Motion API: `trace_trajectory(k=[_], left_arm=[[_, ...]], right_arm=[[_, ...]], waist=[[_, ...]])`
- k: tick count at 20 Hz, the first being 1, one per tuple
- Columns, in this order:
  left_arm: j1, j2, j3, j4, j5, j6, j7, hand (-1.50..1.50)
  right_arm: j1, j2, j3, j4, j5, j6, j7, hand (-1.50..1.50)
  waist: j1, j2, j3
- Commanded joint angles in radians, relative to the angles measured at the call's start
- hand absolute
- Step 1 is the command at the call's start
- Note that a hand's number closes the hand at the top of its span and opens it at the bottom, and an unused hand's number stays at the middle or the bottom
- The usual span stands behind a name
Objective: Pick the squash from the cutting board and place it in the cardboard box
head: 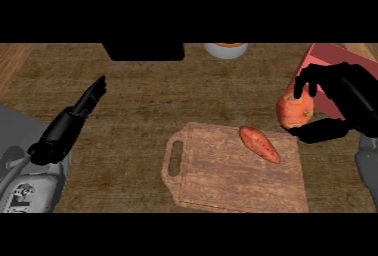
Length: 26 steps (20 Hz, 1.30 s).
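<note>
Now the right hand point(336, 102) curls round the squash point(294, 111), lifted off the cutting board point(236, 175) near the bench's right edge. Next: carry it over the cardboard box point(332, 56) and let go. Left hand point(90, 97) rests, fingers straight.

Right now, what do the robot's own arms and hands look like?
Both hands are matte black: the left hand slender with long narrow fingers, the right hand bulkier with thick fingers and thumb. Each joins a smooth grey forearm; the left one bears a small dark panel near the picture's edge.
</note>
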Motion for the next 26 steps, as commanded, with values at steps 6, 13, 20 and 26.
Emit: trace_trajectory(k=[6, 13, 20, 26], left_arm=[[-0.035, 0.014, 0.020, 0.048, 0.011, -0.027, -0.008, 0.00], [-0.032, -0.027, -0.027, 0.016, -0.027, -0.003, 0.002, 0.00], [-0.052, -0.009, -0.008, -0.001, 0.003, -0.033, 0.006, 0.00], [-0.024, -0.017, -0.015, 0.000, -0.011, -0.027, -0.021, 0.00]], right_arm=[[-0.194, -0.077, -0.289, 0.191, -0.101, 0.020, 0.148, 1.50], [-0.293, -0.216, -0.322, 0.615, -0.001, -0.082, -0.057, 1.50], [-0.379, -0.372, -0.263, 0.948, 0.065, 0.098, -0.153, 1.50], [-0.427, -0.394, -0.194, 1.168, 0.144, 0.122, -0.302, 1.50]], waist=[[0.010, 0.005, 0.000], [0.028, 0.012, 0.001], [0.051, 0.020, 0.001], [0.057, 0.022, 0.002]])
